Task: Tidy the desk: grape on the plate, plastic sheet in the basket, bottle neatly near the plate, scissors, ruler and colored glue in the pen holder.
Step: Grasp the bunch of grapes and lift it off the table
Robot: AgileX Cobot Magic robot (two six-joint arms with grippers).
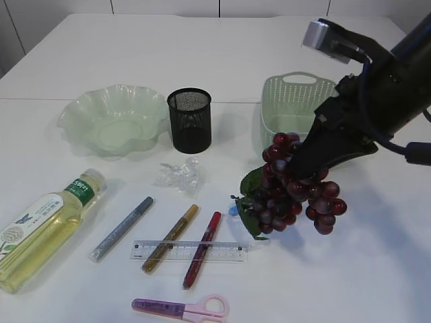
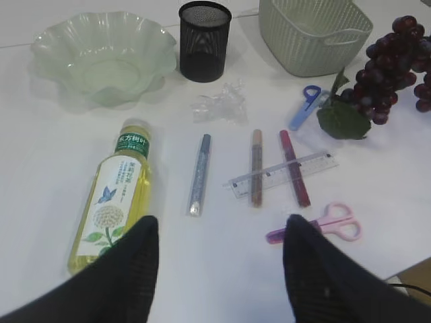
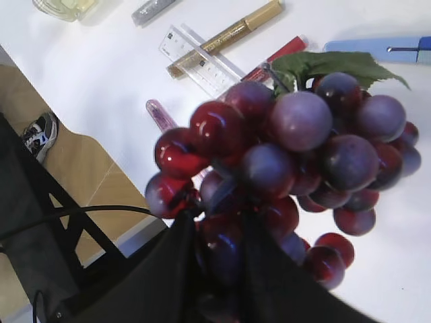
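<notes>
Right gripper [image 1: 296,165]: pressed onto the grape bunch [image 1: 293,192], pinching it near its upper end; the right wrist view shows the dark fingers [image 3: 178,259] closed among the berries.
Grape bunch: centre-right of the exterior frame, hanging from the jaws, well off the table, its leaf [image 1: 250,183] on the left side.
Plate [image 1: 81,111]: upper left of the exterior frame, well apart from the bunch, with the pen holder [image 1: 189,120] between them.
Key relation: the plate lies to the left of the held grapes and slightly farther up the frame, so the carry likely has to cross the middle, passing over or around the pen holder.
Nearer arm: the left gripper [image 2: 219,259] hangs spread and empty on the plate's side, yet the right arm has the fruit.
Long axis of bunch: slanting from the jaws down toward the lower right.
Both wrist views: a blue-handled tool [image 2: 304,106] beside the leaf, mostly hidden in the exterior view.
Right wrist view: the grip itself, and the table edge at left.
Untouched: bottle [image 1: 44,229], ruler [image 1: 188,250], scissors [image 1: 185,309], plastic sheet [image 1: 178,175], basket [image 1: 289,101].
</notes>
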